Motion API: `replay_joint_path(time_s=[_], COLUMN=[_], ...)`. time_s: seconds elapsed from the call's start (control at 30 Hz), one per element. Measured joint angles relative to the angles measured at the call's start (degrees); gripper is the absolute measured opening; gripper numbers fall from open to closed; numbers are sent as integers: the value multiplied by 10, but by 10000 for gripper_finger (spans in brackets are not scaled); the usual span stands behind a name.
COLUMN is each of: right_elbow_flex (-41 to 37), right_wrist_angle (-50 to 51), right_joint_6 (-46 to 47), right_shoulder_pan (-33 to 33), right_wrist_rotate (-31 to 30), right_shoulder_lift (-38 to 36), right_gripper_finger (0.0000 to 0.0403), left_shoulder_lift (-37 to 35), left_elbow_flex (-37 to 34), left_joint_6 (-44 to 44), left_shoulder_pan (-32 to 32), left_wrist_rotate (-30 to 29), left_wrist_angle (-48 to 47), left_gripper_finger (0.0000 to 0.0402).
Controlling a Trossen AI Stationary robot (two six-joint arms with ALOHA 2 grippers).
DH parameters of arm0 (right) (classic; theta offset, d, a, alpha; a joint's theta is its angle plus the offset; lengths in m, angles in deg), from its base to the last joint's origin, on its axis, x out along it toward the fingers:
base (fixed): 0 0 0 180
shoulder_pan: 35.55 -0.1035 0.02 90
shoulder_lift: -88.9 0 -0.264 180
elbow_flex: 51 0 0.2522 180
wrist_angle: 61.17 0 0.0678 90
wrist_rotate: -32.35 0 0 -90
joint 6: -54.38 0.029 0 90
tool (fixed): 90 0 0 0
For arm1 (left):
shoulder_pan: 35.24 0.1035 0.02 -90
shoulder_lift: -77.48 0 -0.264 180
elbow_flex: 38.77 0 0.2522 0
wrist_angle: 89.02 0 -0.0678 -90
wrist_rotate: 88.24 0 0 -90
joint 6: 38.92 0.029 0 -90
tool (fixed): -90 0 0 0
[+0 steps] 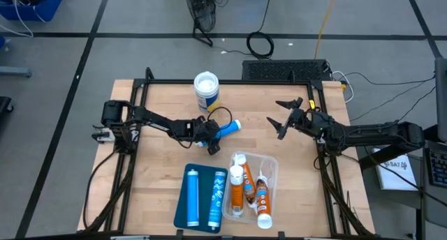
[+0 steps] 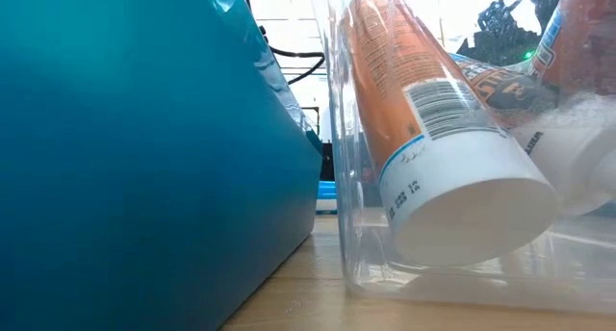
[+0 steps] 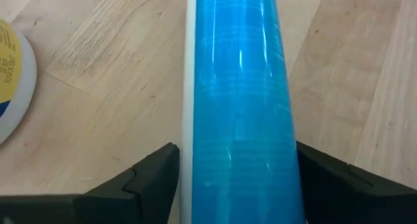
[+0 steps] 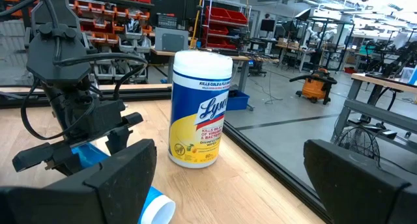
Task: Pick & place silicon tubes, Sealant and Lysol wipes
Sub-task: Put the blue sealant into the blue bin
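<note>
Left gripper (image 1: 209,137) fingers (image 3: 153,178) straddle a blue tube (image 3: 241,107) lying on the table (image 1: 160,191) — whether they grip it, I cannot tell. Right gripper (image 1: 285,118) hovers wide open, empty — Lysol wipes (image 1: 207,91) upright near the table's far edge.

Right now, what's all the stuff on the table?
Lysol wipes: one, white lid, blue-yellow label, upright at the table's far edge.
Loose tube: one, blue, lying mid-table.
Teal tray: one, near edge, holding two blue tubes.
Clear tray: one, beside it, holding three orange-white tubes.
Table: one, wooden.
Left gripper: dark, jaws open astride the loose tube.
Right gripper: dark, jaws open, hovering right of centre.
</note>
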Motion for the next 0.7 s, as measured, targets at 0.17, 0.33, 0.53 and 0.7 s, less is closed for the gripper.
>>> replay_joint_path(time_s=[0.17,0.33,0.53,0.7], right_elbow_flex=[0,0,0,0], right_wrist_angle=[0,0,0,0], right_joint_6=[0,0,0,0], right_shoulder_pan=[0,0,0,0], right_wrist_rotate=[0,0,0,0], right_shoulder_lift=[0,0,0,0], right_gripper_finger=[364,364,364,364], left_shoulder_lift=[0,0,0,0], left_elbow_flex=[0,0,0,0], left_joint_6=[-3,-3,-5,-5], left_shoulder_pan=[0,0,0,0], left_wrist_rotate=[0,-1,-1,-1], left_wrist_angle=[0,1,1,1], left_gripper_finger=[237,215,247,273])
